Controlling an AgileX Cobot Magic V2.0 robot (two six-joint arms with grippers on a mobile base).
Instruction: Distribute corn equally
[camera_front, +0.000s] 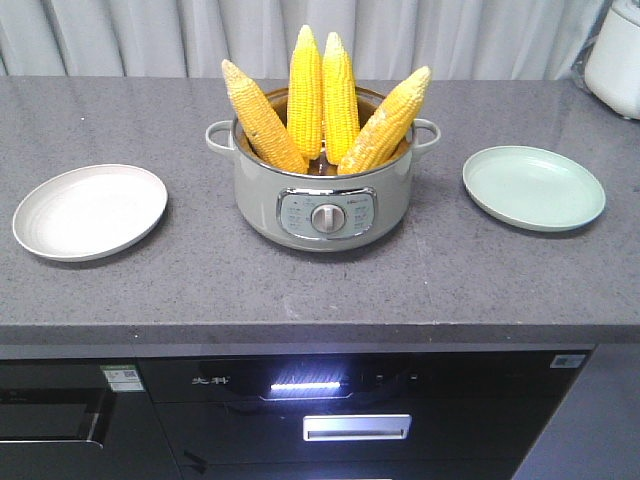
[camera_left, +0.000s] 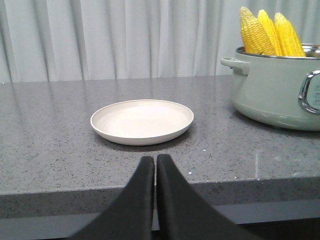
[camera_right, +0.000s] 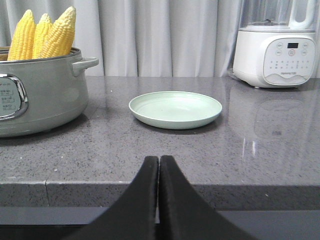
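Left gripper: black, tapered fingers pressed together, gripping nothing; bottom centre of the left wrist view.
Right gripper: same black pair, tips meeting, nothing held; bottom centre of the right wrist view.
Corn: four cobs with bright yellow kernel rows and paler tapered tips; all stand tip-up and fanned in the pot.
Pot: round, glossy grey-green, two side handles, chrome-framed dial panel; front view centre.
Cream plate: round, shallow, matte; frame left.
Green plate: round, shallow, pale mint; frame right.
Counter: grey speckled stone, polished.
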